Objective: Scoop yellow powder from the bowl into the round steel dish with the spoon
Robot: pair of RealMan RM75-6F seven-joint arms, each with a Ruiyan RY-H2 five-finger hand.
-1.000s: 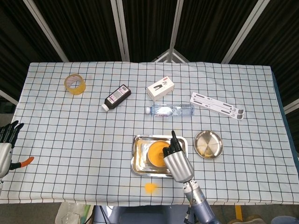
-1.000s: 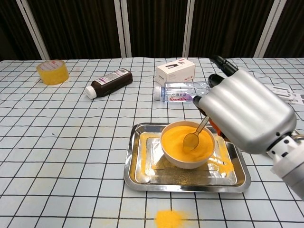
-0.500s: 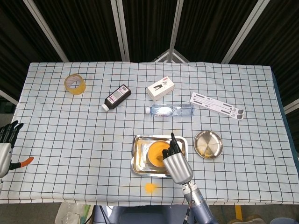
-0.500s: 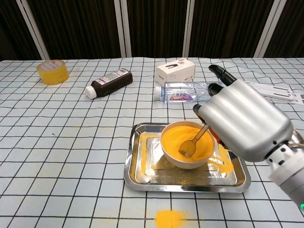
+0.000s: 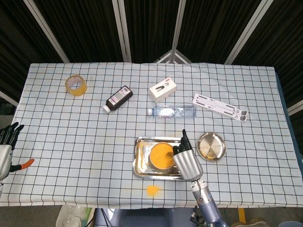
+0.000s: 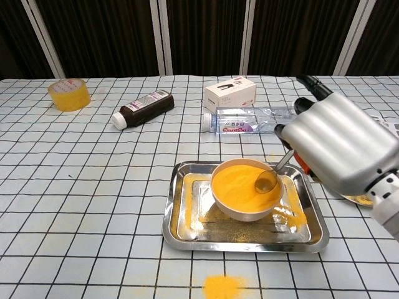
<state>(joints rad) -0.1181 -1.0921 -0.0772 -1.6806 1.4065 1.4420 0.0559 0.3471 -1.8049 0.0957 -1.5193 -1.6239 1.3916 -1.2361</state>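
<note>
A white bowl (image 6: 243, 187) heaped with yellow powder stands in a steel tray (image 6: 243, 240); in the head view the bowl (image 5: 161, 155) shows in the tray (image 5: 141, 163). My right hand (image 6: 340, 146) holds a steel spoon (image 6: 268, 180) by its handle, and the spoon's head lies at the bowl's right rim. From above, the right hand (image 5: 187, 160) sits between the bowl and the round steel dish (image 5: 211, 146). The hand hides most of the dish in the chest view. My left hand (image 5: 7, 141) is at the far left edge, fingers apart, holding nothing.
Spilled yellow powder (image 6: 221, 286) lies in front of the tray, and more is scattered inside it. Behind the tray lie a water bottle (image 6: 240, 121), a white box (image 6: 229, 93), a dark bottle (image 6: 143, 107), a tape roll (image 6: 69, 94) and a flat white strip (image 5: 220, 107).
My right hand has moved to the right. The spoon's head has gone from the middle of the powder to the bowl's right rim. The left hand has not moved.
</note>
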